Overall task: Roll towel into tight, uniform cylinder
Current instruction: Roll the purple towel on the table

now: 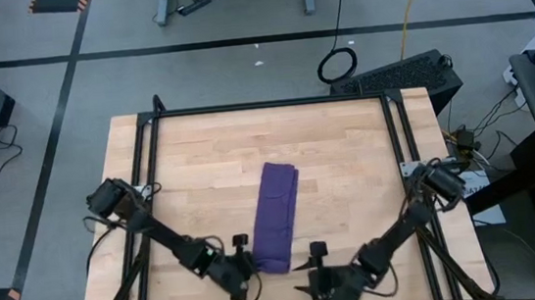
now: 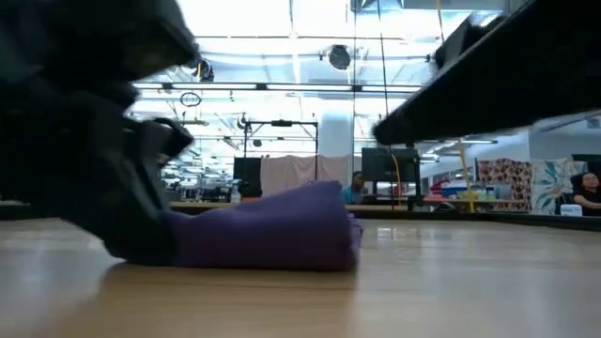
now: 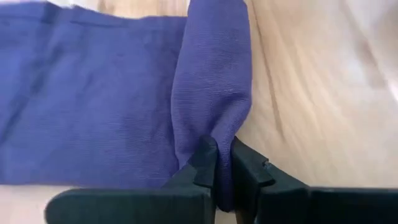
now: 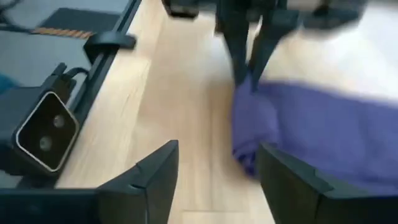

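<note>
The purple towel (image 1: pixel 278 215) lies folded into a long, narrow strip near the middle of the tabletop (image 1: pixel 347 162). Its near end is bunched and lifted slightly, pinched in the left hand (image 1: pixel 246 261).

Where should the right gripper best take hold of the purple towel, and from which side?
Probably the free near corner of the towel, approached from its right. The towel lies as a long folded strip; the left gripper already pinches the other near corner, and the open right gripper faces this end.
</note>
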Robot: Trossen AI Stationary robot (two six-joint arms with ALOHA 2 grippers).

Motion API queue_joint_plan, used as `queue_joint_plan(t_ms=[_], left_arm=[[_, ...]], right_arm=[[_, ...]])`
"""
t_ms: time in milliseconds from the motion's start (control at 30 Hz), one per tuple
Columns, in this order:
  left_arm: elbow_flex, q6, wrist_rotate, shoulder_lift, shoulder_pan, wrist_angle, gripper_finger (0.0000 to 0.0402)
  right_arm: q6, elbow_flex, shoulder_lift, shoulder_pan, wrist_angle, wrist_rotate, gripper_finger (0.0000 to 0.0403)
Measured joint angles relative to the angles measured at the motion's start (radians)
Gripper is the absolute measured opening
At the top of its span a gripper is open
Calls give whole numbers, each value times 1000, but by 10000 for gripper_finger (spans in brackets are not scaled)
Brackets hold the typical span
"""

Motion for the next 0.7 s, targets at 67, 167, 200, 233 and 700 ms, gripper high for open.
queue_joint_plan(t_ms=[67,167,200,233,700], left_arm=[[1,-6,87,-2,44,15,27],[2,-8,200,-1,108,46,27],[2,-8,235,-1,127,57,27],[1,-9,274,-1,145,71,27],[2,-87,460,1,261,97,27]], right_arm=[[-64,1,17,26,37,105,215],[-109,1,52,29,68,157,229],[-124,1,63,25,73,158,232],[-135,1,75,20,83,159,234],[-183,2,113,-11,67,214,218]])
